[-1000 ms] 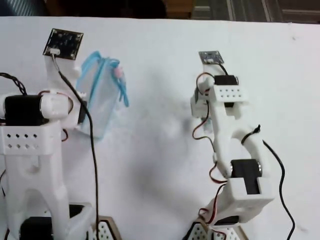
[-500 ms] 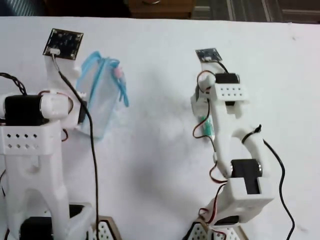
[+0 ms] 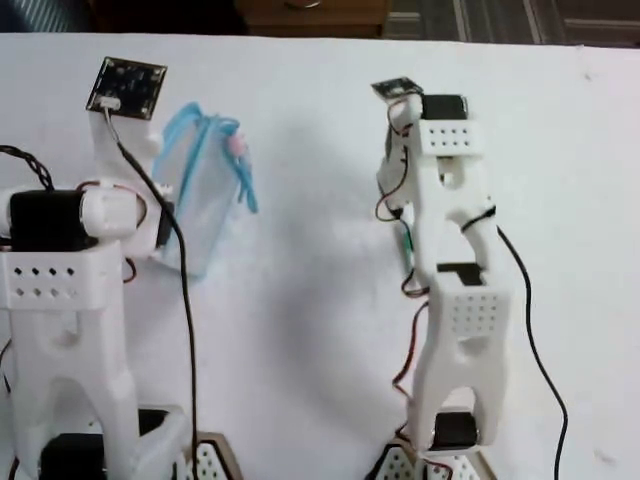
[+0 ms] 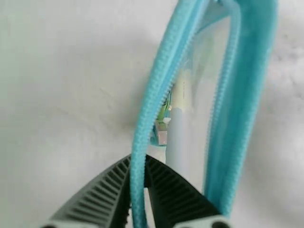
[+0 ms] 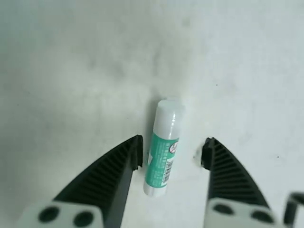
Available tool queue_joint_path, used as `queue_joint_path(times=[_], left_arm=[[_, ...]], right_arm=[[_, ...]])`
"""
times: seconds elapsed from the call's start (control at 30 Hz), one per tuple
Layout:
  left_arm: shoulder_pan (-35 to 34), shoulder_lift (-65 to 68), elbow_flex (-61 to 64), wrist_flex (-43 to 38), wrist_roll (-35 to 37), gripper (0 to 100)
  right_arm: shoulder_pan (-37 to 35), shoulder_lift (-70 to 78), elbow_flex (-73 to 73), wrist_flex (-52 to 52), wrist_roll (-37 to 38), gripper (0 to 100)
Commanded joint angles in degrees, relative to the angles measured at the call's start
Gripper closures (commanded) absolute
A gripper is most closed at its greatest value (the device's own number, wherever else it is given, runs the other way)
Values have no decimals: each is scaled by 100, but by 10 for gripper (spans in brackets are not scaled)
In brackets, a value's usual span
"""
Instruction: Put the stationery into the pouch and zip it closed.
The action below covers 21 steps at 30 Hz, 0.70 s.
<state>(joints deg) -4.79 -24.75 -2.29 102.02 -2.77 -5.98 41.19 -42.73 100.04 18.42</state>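
A clear pouch (image 3: 205,190) with blue zipper edging stands open at the left of the white table. My left gripper (image 4: 137,176) is shut on the pouch's blue zipper edge (image 4: 152,104); a pale stick-like item (image 4: 176,133) lies inside the pouch. A green and white glue stick (image 5: 164,148) lies flat on the table. My right gripper (image 5: 172,152) is open with a finger on either side of the glue stick, just above it. In the high view the right arm (image 3: 445,190) covers most of the glue stick (image 3: 406,243), leaving a green sliver.
A small camera board (image 3: 127,86) on a black cable is mounted on my left arm, near the pouch. The table's far edge (image 3: 320,36) runs along the back, with dark furniture behind. The arm bases stand at the near edge.
The right arm has stretched forward over the glue stick, its wrist shifting toward the back. The left arm and pouch have stayed in place.
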Motion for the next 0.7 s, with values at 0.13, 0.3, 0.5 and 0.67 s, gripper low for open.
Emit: queue_joint_path(times=[0.13, 0.3, 0.5, 0.67], left_arm=[[-48, 4, -35, 26, 26, 978], [-40, 4, -35, 18, 26, 978], [-40, 4, -35, 18, 26, 978], [-40, 4, -35, 18, 26, 978]], right_arm=[[66, 66, 62, 119, 53, 787], [13, 57, 545, 110, 53, 787], [-66, 75, 1090, -637, 53, 787], [-48, 75, 1495, -1270, 53, 789]])
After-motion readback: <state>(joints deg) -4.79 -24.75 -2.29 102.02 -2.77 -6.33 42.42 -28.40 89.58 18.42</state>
